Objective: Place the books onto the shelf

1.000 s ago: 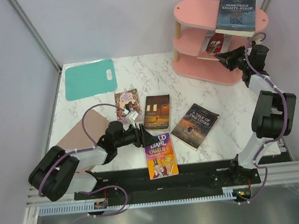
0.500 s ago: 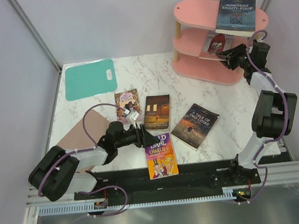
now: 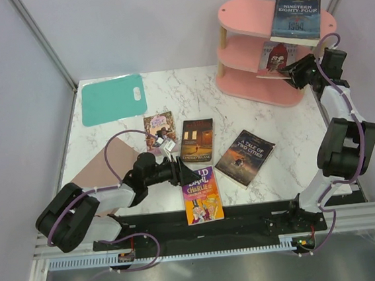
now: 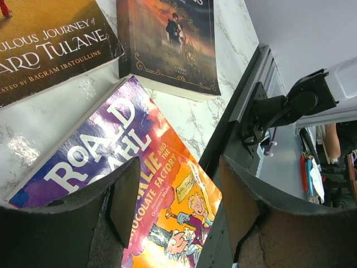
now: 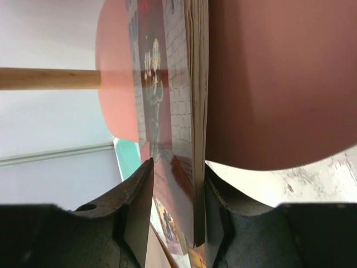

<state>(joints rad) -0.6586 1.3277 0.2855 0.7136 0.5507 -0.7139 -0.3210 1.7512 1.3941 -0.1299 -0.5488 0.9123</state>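
Observation:
The pink shelf (image 3: 245, 15) stands at the back right, a dark blue book (image 3: 295, 18) lying on its top board. On the middle board rests a red book (image 3: 274, 58). My right gripper (image 3: 298, 71) is at that book's near edge, jaws open: in the right wrist view the red book (image 5: 162, 100) sits between the fingers with a gap beside the left finger (image 5: 136, 206). On the table lie the Roald Dahl book (image 3: 202, 195), a brown book (image 3: 197, 140), "A Tale of Two Cities" (image 3: 245, 157) and a small pink book (image 3: 159, 130). My left gripper (image 3: 182, 171) hovers open over the Roald Dahl book (image 4: 139, 167).
A teal mat (image 3: 112, 98) lies at the back left and a brown cardboard sheet (image 3: 94, 168) under the left arm. The black base rail (image 3: 247, 211) runs along the near table edge. A wooden shelf post (image 5: 50, 78) shows in the right wrist view.
The right gripper's jaws have opened off the red book and the gripper has drawn back slightly to the right. The left arm has not moved.

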